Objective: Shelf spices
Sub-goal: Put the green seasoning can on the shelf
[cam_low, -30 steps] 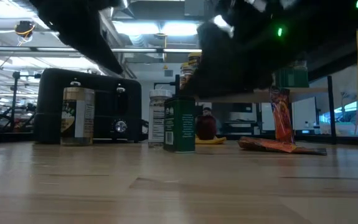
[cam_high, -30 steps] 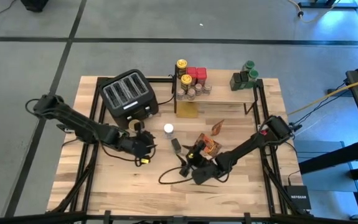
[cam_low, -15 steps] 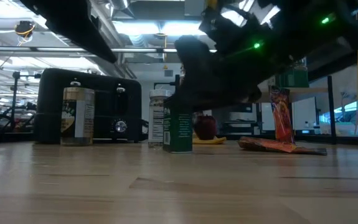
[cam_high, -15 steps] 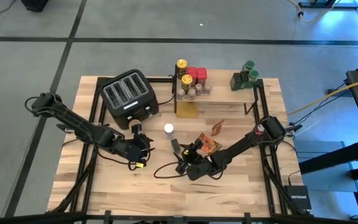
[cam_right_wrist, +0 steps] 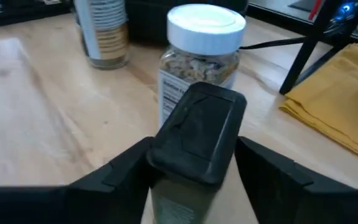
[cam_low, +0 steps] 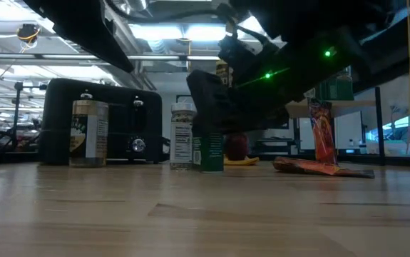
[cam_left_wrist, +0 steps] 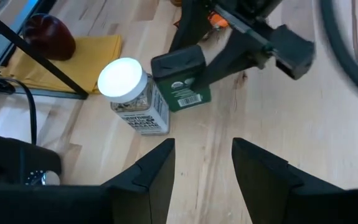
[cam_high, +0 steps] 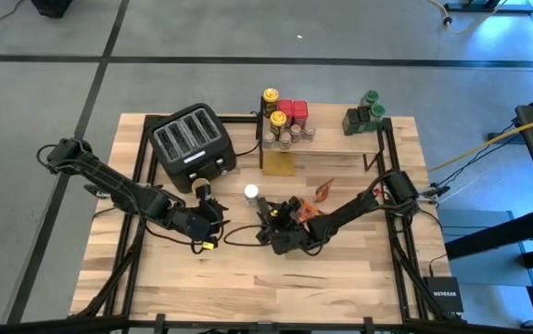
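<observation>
Rectangular green tin (cam_right_wrist: 194,143) with matte black lid, centre of frame, upright on wood table (cam_high: 359,269); right gripper (cam_right_wrist: 194,163) fingers straddle it, grip uncertain. One round glass jar (cam_right_wrist: 198,59), white lid, just beyond. Left gripper (cam_left_wrist: 200,165) released, centre-left.

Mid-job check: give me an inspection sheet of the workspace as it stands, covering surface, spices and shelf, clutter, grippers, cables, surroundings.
Surface: wooden table, bare toward its front edge.
Job's things: shelf holds yellow-, red- and green-lidded jars; white-lidded jar and dark-lidded green tin stand side by side on the table; a tan-lidded tin stands by the toaster; orange foil packets lie right of the green tin.
Clutter: black toaster; yellow cloth with a dark red fruit on it.
Grippers: right gripper straddles the green tin, fingers either side; left gripper open, holding nothing.
Cables: yellow cable hanging in the air, right of the table.
Surroundings: grey floor, nobody seen.
</observation>
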You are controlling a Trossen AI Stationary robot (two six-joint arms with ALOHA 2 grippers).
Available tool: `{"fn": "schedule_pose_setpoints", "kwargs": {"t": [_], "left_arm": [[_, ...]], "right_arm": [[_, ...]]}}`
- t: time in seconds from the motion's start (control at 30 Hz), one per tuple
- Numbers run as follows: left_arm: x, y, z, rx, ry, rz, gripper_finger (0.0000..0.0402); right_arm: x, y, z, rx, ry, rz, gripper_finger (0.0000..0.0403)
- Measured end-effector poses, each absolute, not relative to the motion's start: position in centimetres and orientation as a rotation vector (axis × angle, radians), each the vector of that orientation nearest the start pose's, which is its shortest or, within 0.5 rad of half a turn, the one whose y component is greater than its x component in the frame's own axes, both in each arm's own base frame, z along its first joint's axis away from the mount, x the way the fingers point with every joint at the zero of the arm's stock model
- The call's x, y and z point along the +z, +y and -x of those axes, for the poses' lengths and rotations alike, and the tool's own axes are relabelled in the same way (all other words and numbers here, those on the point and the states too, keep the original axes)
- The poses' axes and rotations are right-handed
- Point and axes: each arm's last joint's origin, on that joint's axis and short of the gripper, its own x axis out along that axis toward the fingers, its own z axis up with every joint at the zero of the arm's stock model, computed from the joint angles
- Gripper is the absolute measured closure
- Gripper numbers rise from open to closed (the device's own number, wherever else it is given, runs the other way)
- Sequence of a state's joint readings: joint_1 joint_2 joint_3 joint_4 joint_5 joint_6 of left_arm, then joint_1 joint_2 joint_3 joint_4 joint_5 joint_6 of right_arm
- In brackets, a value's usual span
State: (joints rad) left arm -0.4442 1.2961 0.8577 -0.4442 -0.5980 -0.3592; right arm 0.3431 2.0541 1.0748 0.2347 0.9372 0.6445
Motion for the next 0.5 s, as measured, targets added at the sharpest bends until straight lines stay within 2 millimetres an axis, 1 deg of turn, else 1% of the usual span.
{"fn": "schedule_pose_setpoints", "kwargs": {"t": [0.07,0.2,0.3,0.5], "left_arm": [[23.7,-9.4,-23.6,0.276,0.723,-0.099,0.0249],[23.7,-9.4,-23.6,0.275,0.723,-0.099,0.0249],[23.7,-9.5,-23.6,0.275,0.727,-0.102,0.0249],[23.6,-9.4,-23.5,0.278,0.736,-0.102,0.0249]], "right_arm": [[10.9,10.8,-37.7,-0.723,0.401,-0.154,0.0202],[11.1,11.0,-37.5,-0.729,0.403,-0.098,0.0278],[12.0,11.7,-37.1,-0.722,0.397,-0.062,0.0278],[16.1,13.3,-34.8,-0.787,0.339,0.025,0.0278]]}}
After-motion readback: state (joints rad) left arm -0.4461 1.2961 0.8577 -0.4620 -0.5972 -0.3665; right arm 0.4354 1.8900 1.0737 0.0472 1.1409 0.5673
